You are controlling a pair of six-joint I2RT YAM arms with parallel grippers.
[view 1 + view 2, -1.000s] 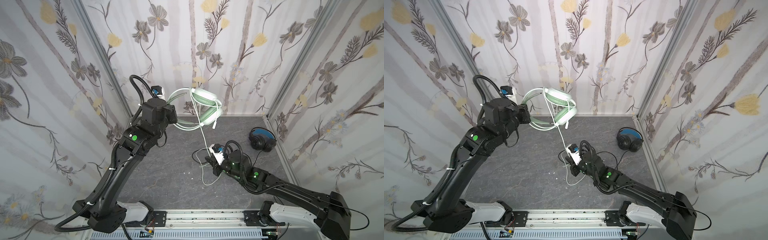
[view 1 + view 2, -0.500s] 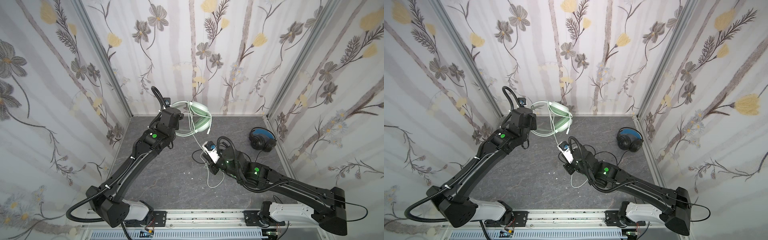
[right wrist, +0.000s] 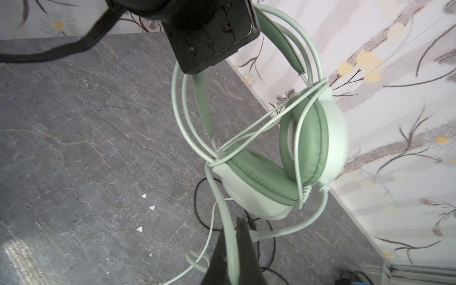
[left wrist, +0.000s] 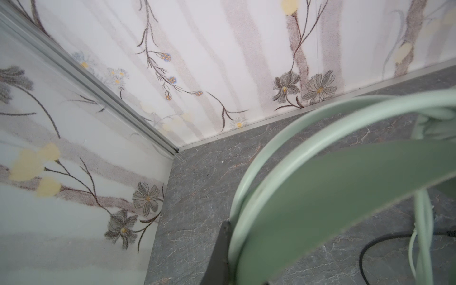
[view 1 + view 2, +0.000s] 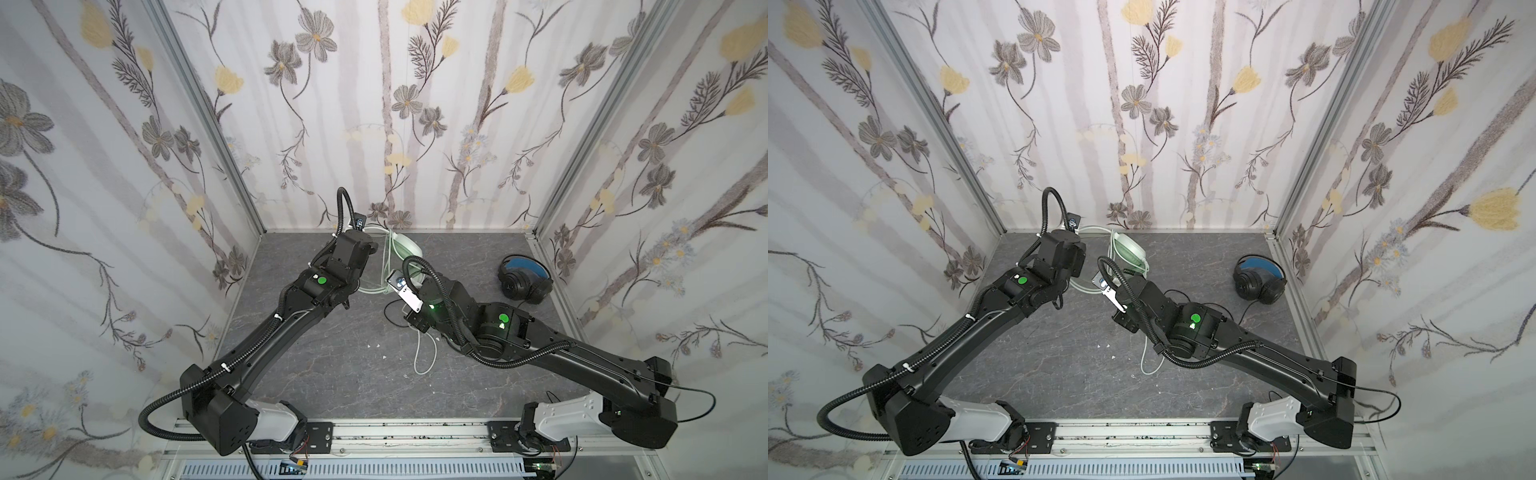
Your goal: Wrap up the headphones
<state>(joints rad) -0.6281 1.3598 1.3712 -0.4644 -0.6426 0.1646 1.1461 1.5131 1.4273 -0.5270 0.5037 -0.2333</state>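
Our left hand (image 3: 200, 67) is clenched on the headband of the mint-green headset (image 3: 259, 187). Its two padded earcups sit close to the back wall (image 5: 457, 124), left of the middle of the grey marbled worktop (image 5: 332, 374). Our right hand (image 3: 232, 259) is clenched on that headset's pale cable (image 3: 219, 195), just in front of the earcups. Several strands of it cross the earcups, and a slack loop lies on the worktop beneath our right arm. We count two headsets: the second, a black headset (image 5: 524, 284) with a blue inner band, rests well apart near the right wall. One black cable (image 3: 194, 199) lies looped on the worktop below the mint earcups. A few white specks (image 3: 144, 196) dot the worktop.
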